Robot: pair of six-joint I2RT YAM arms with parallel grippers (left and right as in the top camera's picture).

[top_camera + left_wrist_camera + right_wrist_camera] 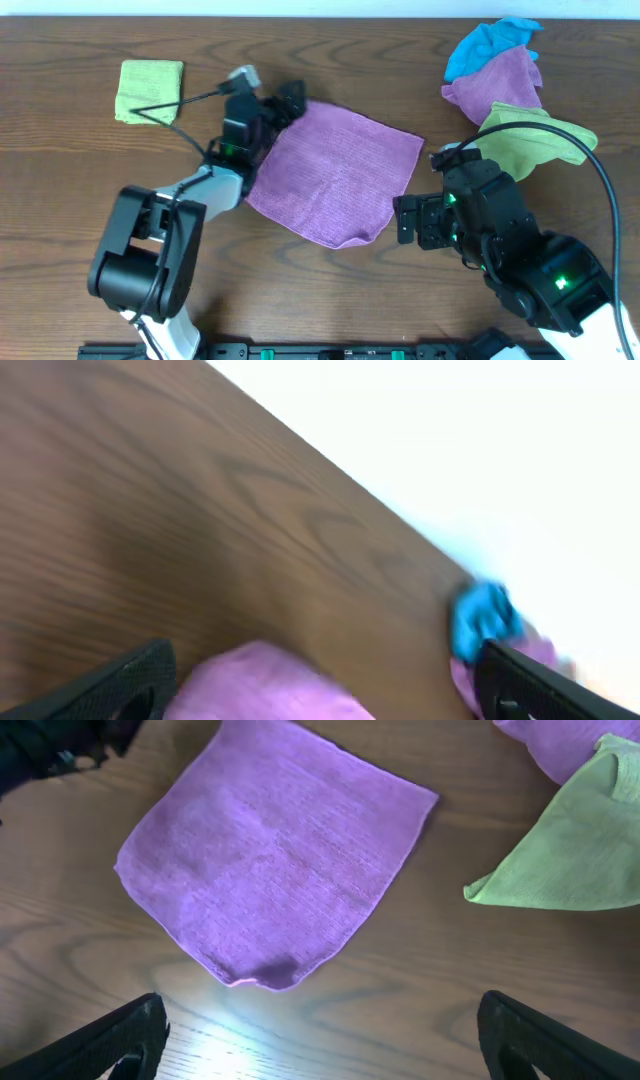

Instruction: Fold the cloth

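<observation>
A purple cloth [335, 172] lies spread flat in the middle of the table, a slight curl at its front corner. My left gripper [283, 106] is open at the cloth's far left corner; the corner [270, 685] shows between its fingers in the left wrist view, blurred. My right gripper [410, 222] is open and empty, just right of the cloth's front corner. In the right wrist view the cloth [275, 860] lies ahead of the open fingers [320, 1040], apart from them.
A folded green cloth [150, 90] lies at the far left. A pile of blue [490, 42], purple [505, 82] and green [535, 140] cloths sits at the far right, close to my right arm.
</observation>
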